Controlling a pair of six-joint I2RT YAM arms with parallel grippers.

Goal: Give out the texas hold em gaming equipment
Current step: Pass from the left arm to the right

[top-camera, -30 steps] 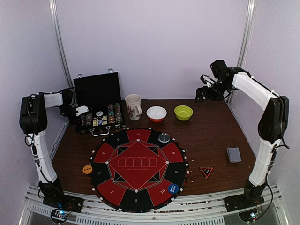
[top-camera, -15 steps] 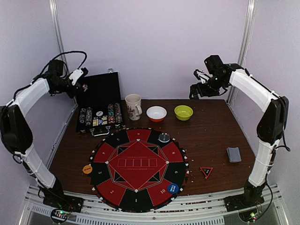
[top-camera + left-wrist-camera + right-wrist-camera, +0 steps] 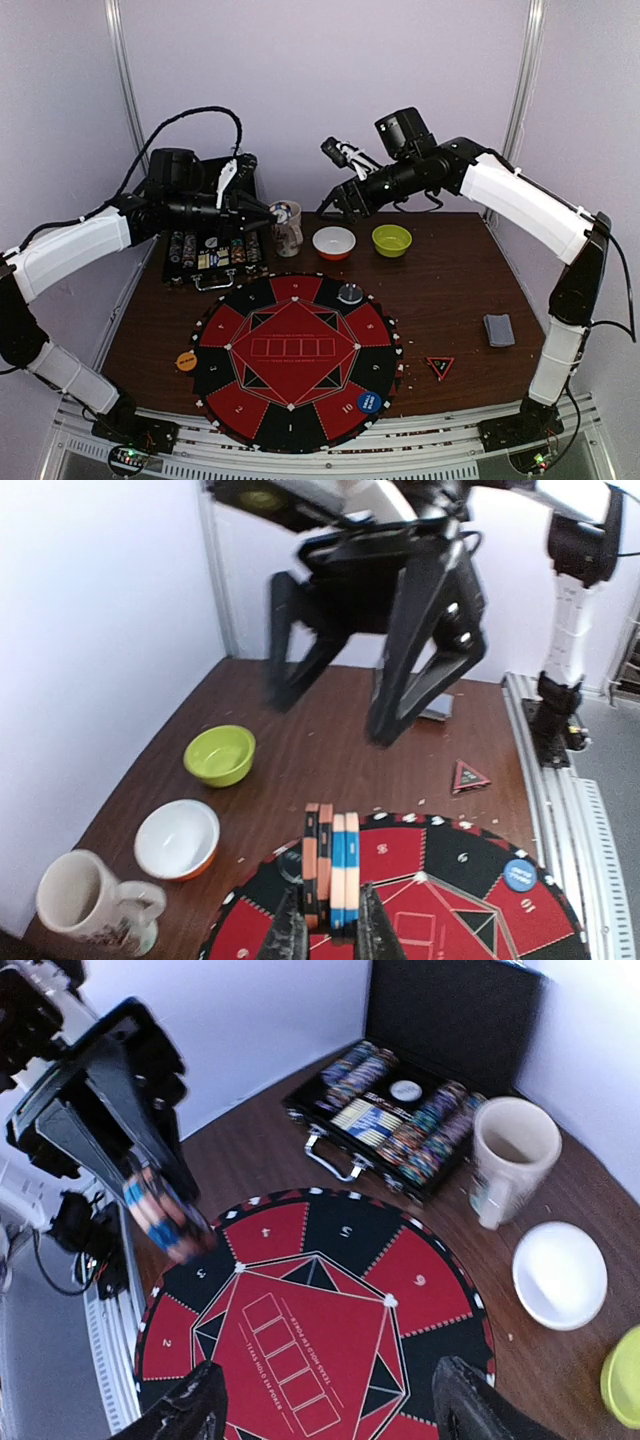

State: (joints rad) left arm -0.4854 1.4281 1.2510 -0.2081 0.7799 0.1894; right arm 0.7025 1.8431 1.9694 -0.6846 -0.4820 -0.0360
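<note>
Dark brown tabletop (image 3: pixel 450 290) enclosed by pale lilac walls, viewed from above. Round red-and-black mat (image 3: pixel 295 360) at lower centre of the frame, close to the near edge. Open black case (image 3: pixel 208 195) at upper left, lid upright, rows of poker chips (image 3: pixel 215 250) in its tray. In a row to the right of the case: mug (image 3: pixel 287 230), white bowl (image 3: pixel 334 242), green bowl (image 3: pixel 391 240).

Status of left claw (image 3: pixel 272 212): raised off the tabletop, at upper centre-left of the frame, just beside the mug rim in the top view. Clamped on a short stack of striped chips (image 3: pixel 332 870). Stack held on edge between the fingers, orange-banded and blue-banded chips side by side in the left wrist view.

Status of right claw (image 3: pixel 337 205): raised, at upper centre of the frame, above the white bowl as pictured. Fingers spread wide apart.

Remaining equipment, lying flat:
- blue-grey deck of cards (image 3: pixel 498 329) at the right of the frame, well apart from the mat;
- red-black triangle marker (image 3: pixel 440 366) at lower right, near the mat edge;
- orange disc (image 3: pixel 186 361) just beside the mat's left edge;
- blue disc (image 3: pixel 369 402) on the mat's lower right rim;
- small dark round piece (image 3: pixel 349 293) on the mat's upper right sector, type not discernible.
</note>
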